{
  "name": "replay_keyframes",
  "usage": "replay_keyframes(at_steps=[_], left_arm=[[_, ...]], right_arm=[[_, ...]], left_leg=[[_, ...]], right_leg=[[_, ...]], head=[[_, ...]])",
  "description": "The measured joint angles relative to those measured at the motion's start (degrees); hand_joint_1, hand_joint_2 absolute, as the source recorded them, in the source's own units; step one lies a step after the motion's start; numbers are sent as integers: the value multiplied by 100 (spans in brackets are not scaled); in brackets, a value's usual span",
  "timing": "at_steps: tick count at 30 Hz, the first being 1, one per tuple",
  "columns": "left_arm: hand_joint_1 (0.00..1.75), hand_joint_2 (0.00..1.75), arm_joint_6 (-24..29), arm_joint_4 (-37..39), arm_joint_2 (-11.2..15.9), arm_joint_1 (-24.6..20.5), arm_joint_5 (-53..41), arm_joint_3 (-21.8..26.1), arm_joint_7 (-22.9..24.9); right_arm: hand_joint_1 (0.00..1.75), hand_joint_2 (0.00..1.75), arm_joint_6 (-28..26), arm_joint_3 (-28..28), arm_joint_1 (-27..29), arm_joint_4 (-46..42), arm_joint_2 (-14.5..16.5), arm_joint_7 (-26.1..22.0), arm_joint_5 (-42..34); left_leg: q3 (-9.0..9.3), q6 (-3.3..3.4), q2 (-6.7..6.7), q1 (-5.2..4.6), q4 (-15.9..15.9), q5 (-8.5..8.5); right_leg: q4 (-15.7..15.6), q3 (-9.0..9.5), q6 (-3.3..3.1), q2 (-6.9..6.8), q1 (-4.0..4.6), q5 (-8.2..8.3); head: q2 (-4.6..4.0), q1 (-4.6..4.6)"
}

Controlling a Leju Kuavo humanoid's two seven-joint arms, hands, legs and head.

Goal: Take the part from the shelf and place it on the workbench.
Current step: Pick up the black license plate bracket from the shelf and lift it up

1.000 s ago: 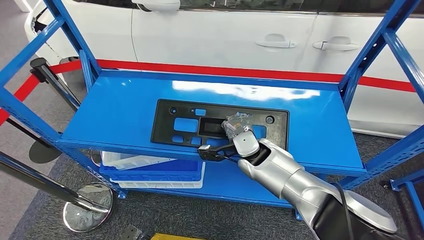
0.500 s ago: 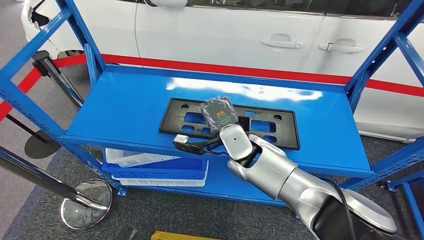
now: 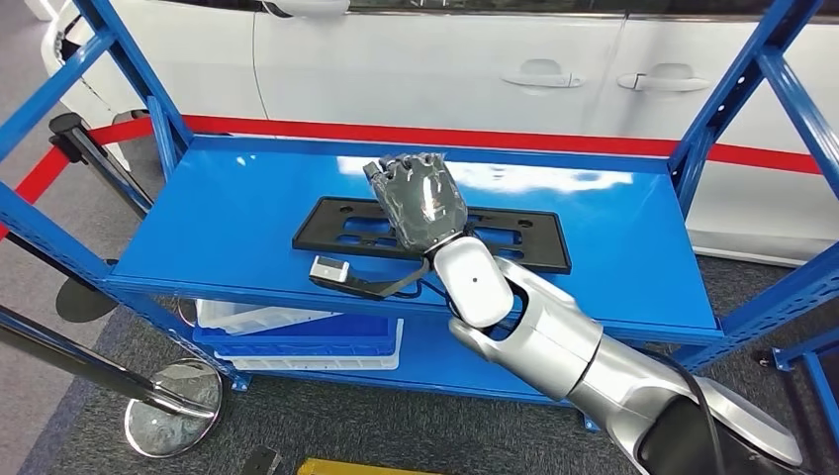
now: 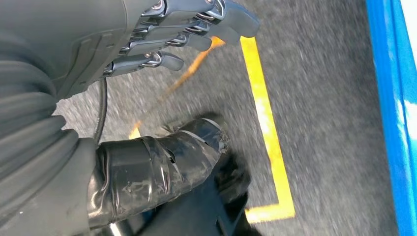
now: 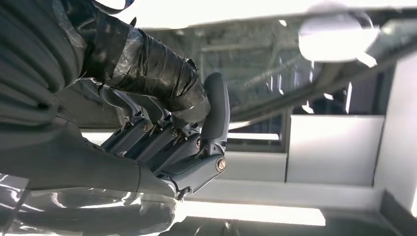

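Rising since the earlier frame, the right robot hand (image 3: 420, 200), fingers curled together on nothing, is hovering mid-frame; the part (image 3: 430, 234) is lying ungrasped on the shelf (image 3: 228, 228).

Showing black against the glossy blue shelf (image 3: 247, 213): the flat part (image 3: 514, 237), with blue peeking through its cut-outs. Gleaming silver along the right arm (image 3: 574, 346), ending in a dark grey right hand (image 3: 420, 198); standing white at twelve o'clock, a car (image 3: 445, 69), with a red stripe (image 3: 495, 141) running below it. Lying grey and speckled, the floor (image 4: 319, 73), crossed by a yellow line (image 4: 268, 128) beside the dark metallic fingers (image 4: 162, 37) of the left hand (image 4: 88, 44).
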Motion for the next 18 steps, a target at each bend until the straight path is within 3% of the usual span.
replay_keyframes(at_steps=[2,3,5,7,10,12,13,16,17,18], left_arm=[[0,175,17,0,-9,4,0,0,-1],[0,175,29,0,-11,6,0,0,-2],[0,175,60,0,-13,5,2,0,-3],[0,175,80,0,-13,-9,4,0,-7],[0,175,107,0,-21,-11,4,0,-15],[0,175,127,0,-40,-1,1,0,-18],[0,175,125,0,-50,-3,-3,-1,-24],[0,175,-50,0,-53,-6,25,-2,-133],[0,175,-158,0,-52,-5,47,-1,-198],[0,175,-262,0,-51,-4,68,-1,-266]], right_arm=[[175,175,-60,-62,52,-129,-19,-23,61],[175,175,-82,-94,80,-204,-32,-32,89],[175,175,-126,-179,110,-380,-57,-44,156],[175,175,-187,-284,115,-575,-82,-46,236],[175,175,-236,-395,144,-811,-134,-46,322],[175,175,-206,-461,168,-947,-184,-46,349],[175,175,-158,-488,176,-1004,-210,-47,355],[175,175,105,-516,252,-1082,-270,-83,290],[131,175,207,-516,291,-1086,-283,-106,247],[87,175,315,-515,319,-1087,-291,-125,199]], left_leg=[[-258,-5,0,2,512,-119],[-248,7,0,1,468,-24],[69,60,0,-8,-222,378],[406,113,-4,-41,-924,620],[501,170,-17,-68,-1157,649],[529,231,-4,-44,-1230,698],[542,260,4,-29,-1264,720],[539,287,16,-26,-1273,731],[536,287,15,-25,-1268,730],[533,284,13,-23,-1261,729]], right_leg=[[2,3,-7,2,21,-3],[4,6,-9,7,30,-3],[8,18,-10,19,37,-5],[11,8,11,26,52,-5],[-11,-10,86,27,50,19],[82,-50,144,20,46,-71],[276,-134,172,16,43,-201],[1309,-595,232,8,5,-678],[1499,-680,250,5,-14,-705],[1493,-669,264,1,-33,-637]], head=[[0,3],[0,3],[0,3],[0,4],[0,11],[0,14],[0,18],[0,21],[0,21],[0,21]])
